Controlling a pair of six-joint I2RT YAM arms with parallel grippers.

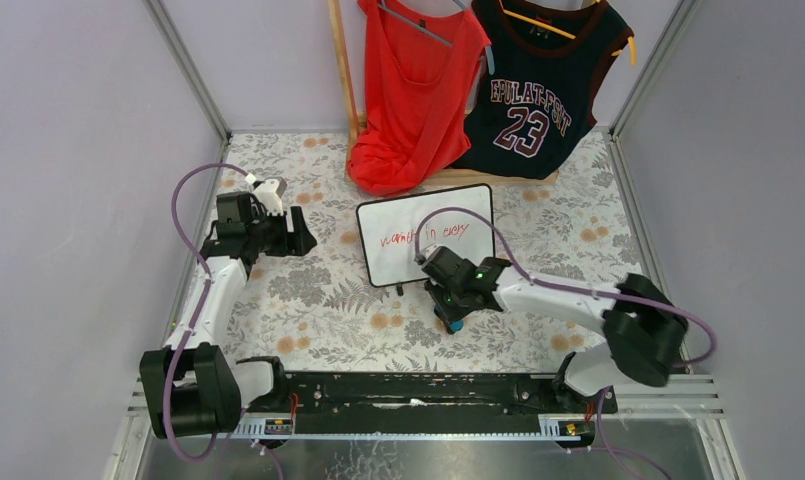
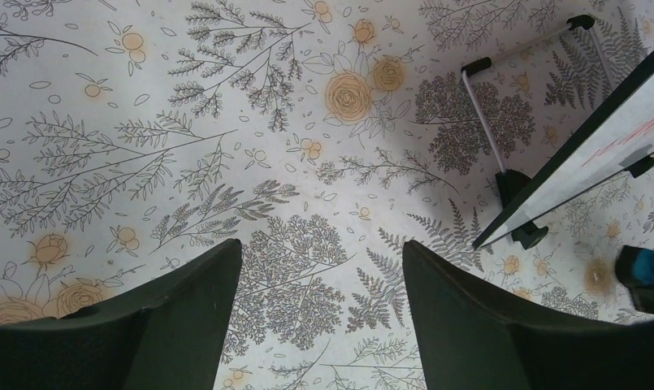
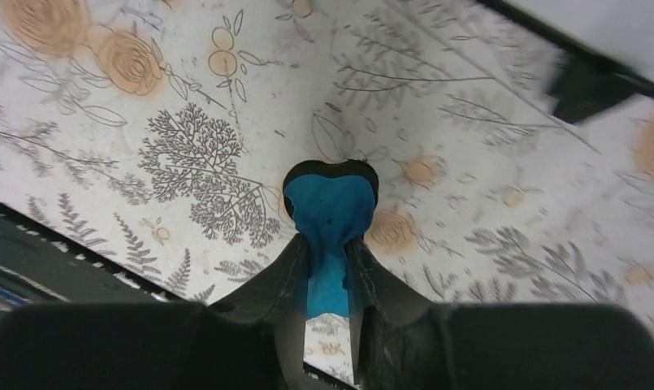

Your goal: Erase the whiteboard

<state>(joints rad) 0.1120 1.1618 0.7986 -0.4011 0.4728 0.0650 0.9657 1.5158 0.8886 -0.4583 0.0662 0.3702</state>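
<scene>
The right gripper (image 3: 330, 244) pinches the blue eraser (image 3: 331, 207) between its jaws. The whiteboard (image 1: 425, 240), red writing unwiped, stands just beyond them. The left gripper (image 2: 322, 276) gapes empty, with the board off to its right. Unbraced, the board could slide or tip under wiping pressure.

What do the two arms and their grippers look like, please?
Left arm and right arm: white tubes with black joint housings. Left gripper and right gripper: black, tapered fingers. A purple cable loops along each; green lights glow near the right wrist.
</scene>
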